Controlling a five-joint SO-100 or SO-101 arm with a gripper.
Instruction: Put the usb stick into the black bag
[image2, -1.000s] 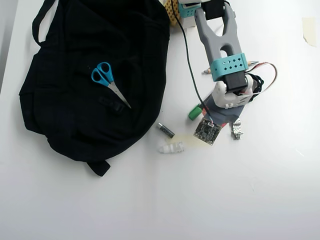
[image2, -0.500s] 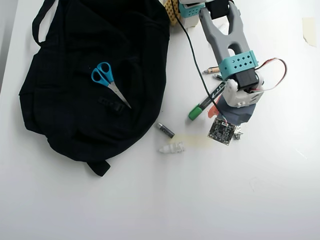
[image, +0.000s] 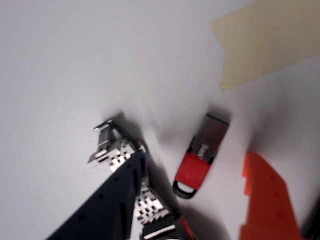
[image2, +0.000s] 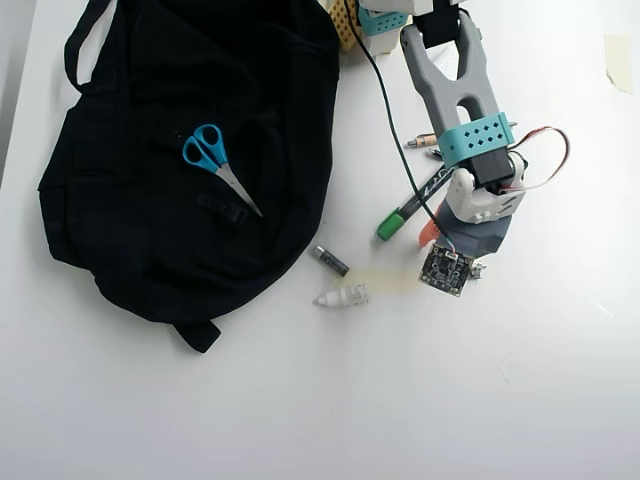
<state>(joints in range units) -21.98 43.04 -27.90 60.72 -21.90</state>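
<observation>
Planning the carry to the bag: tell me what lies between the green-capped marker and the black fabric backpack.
In the overhead view, only the small dark grey cylindrical stick lies between the green-capped marker and the black fabric backpack; otherwise bare white table.

USB stick (image: 201, 157): red body, dark grey end. Bag (image2: 150, 160) black; scissors (image2: 213, 160) blue-handled. Marker (image2: 405, 212) has a green cap; table (image2: 300, 400) white.

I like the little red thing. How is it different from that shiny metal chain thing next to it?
In the wrist view, the usb stick is smooth, red with a dark end, and lies bare on the white table. The metal watch band is silver, made of many small links, and partly hidden under the dark tool finger. Both are small and lie flat.
</observation>
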